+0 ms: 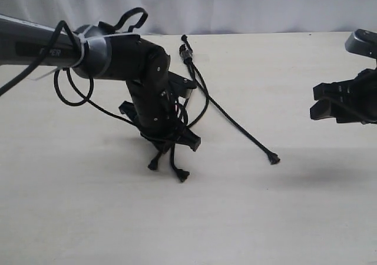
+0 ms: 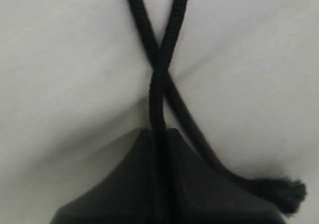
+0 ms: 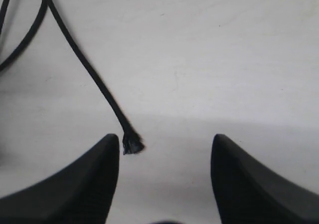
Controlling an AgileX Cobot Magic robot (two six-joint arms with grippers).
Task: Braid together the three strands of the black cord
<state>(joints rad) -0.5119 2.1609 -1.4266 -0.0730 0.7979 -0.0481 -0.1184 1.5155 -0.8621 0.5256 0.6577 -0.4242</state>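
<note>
Black woven cord lies on a pale, matte table (image 1: 88, 218), most of it bunched left of centre in the exterior view. There the left arm (image 1: 35, 44) comes in from the upper left of the frame and bends steeply down to the table, with thicker cables (image 1: 70, 94) looping off it. The left wrist view shows the left tool (image 2: 160, 132) closed narrow, its jaws meeting on the first strand (image 2: 158, 99), which runs straight into the seam between them. The second strand (image 2: 187, 119) crosses the first just ahead of the jaws, touching it, and ends in a flared knob (image 2: 288, 194) on the table beside the tool. In the exterior view two knobbed ends (image 1: 153, 165) stick out below the tool, toward the bottom of the frame. Which of them belongs to the first strand cannot be told.

The black cord (image 1: 189, 65) has its banded end (image 1: 185, 53) at the upper middle of the frame, near the far table edge. From it the third strand (image 1: 235, 123) runs free, slanting down to the right to an end knob (image 3: 132, 145) right of centre. The right tool (image 3: 165, 140) sits at the right edge of the exterior view, raised off the table. It stands partly open and holds nothing. In the right wrist view the end knob lies on the table just beside one finger (image 3: 94, 179).
</note>
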